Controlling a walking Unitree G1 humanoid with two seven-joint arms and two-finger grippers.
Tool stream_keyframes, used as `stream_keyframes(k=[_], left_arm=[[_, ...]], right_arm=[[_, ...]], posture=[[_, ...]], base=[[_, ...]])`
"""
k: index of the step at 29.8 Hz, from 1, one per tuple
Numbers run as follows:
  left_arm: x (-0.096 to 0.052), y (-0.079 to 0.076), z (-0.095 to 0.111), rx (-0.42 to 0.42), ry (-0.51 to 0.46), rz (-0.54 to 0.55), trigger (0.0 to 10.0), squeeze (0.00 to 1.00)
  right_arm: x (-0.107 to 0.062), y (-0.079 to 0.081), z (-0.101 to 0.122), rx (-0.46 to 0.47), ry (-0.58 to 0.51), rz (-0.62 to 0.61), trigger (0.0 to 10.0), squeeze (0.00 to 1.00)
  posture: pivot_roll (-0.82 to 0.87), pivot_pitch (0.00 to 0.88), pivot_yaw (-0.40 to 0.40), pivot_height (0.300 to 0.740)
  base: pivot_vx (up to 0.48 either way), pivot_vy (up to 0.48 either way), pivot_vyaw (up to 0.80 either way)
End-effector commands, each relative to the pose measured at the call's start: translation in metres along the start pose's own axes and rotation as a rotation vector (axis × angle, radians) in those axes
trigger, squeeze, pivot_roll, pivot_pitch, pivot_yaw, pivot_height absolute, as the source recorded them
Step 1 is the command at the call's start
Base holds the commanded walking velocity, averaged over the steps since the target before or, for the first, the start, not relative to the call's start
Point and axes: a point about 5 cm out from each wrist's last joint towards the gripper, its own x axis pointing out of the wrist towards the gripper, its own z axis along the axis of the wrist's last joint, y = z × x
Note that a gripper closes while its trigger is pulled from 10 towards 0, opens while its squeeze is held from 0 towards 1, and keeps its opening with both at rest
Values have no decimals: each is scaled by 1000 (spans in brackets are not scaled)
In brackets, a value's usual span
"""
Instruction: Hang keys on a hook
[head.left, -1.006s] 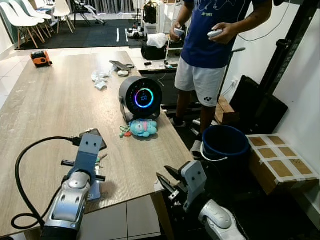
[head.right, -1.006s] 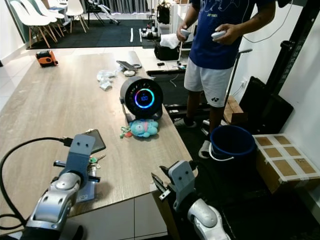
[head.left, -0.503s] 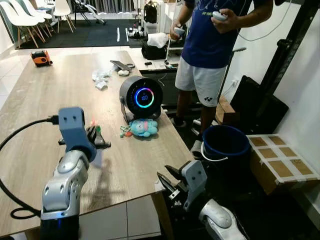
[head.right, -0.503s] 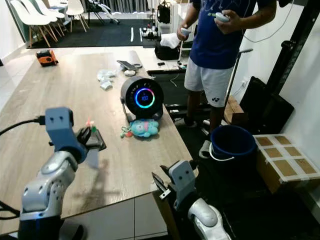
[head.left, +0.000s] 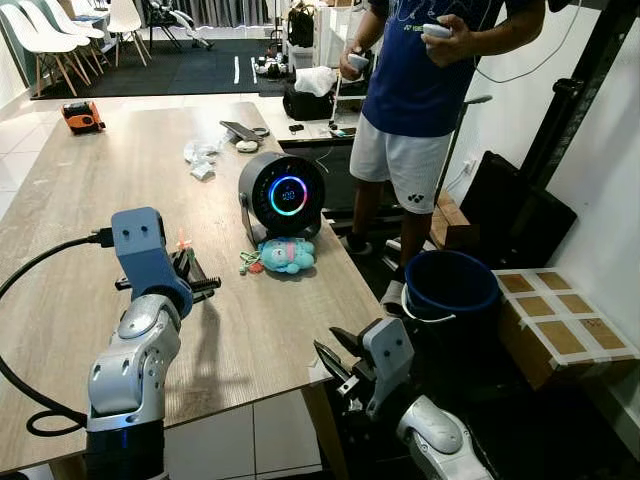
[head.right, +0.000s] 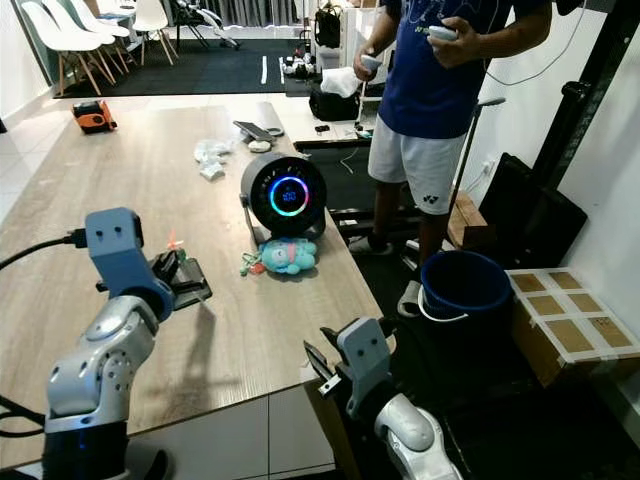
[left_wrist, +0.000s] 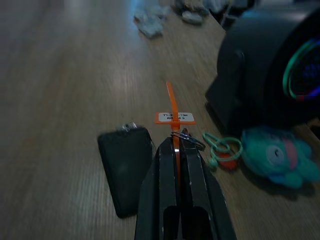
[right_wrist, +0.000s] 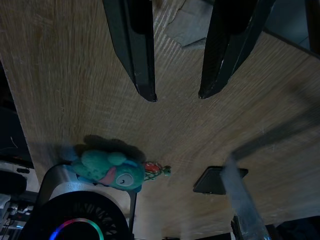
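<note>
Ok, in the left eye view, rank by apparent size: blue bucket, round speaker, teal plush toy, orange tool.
1. Blue bucket
2. Round speaker, close to the bucket
3. Teal plush toy
4. Orange tool, though it lies farthest away, so unsure.

Head eyes look down along the table (head.left: 90, 200); both wrist views share the teal toy (left_wrist: 277, 156)

Silver left arm (head.left: 130, 365) with blue wrist block, black cable, 2 long black fingers (left_wrist: 167, 170) per tool
</note>
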Motion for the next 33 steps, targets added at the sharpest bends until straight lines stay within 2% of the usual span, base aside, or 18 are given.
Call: stream_keyframes(k=[1, 5, 9, 14, 20, 22, 26, 28, 33], left_arm=[[-1, 5, 10, 54, -62, 29, 10000, 0], [0, 9, 22, 19, -106, 57, 10000, 0], [0, 9, 22, 27, -103, 61, 10000, 0], [-3, 2, 15, 102, -107, 25, 10000, 0], [-7, -5, 12, 139, -133, -10, 10000, 0], [-12, -10, 15, 120, -174, -57, 10000, 0], [-13, -11, 16, 110, -186, -70, 10000, 0], [-16, -19, 24, 73, -204, -150, 10000, 0], [-14, -18, 23, 117, -204, -168, 10000, 0]], right_arm=[[0, -2, 6, -3, -24, -19, 10000, 0], [2, -4, 10, -5, -38, -30, 10000, 0], [2, -4, 12, -6, -45, -37, 10000, 0], [2, -10, 15, -7, -72, -108, 10000, 0], [0, -16, 18, -14, -89, -176, 10000, 0], [-5, -26, 25, -26, -114, -259, 10000, 0], [-7, -29, 28, -29, -123, -282, 10000, 0], [-19, -50, 39, -58, -145, -376, 10000, 0], [-24, -58, 40, -72, -144, -397, 10000, 0]], posture=[[65, 157, 26, 740], [66, 156, 27, 740], [68, 156, 28, 740], [67, 157, 31, 740], [65, 157, 33, 740], [64, 157, 36, 740], [64, 157, 36, 740], [54, 154, 48, 740], [50, 153, 53, 740]], base=[[0, 0, 0], [0, 0, 0], [0, 0, 0], [0, 0, 0], [0, 0, 0], [0, 0, 0], [0, 0, 0], [0, 0, 0], [0, 0, 0]])
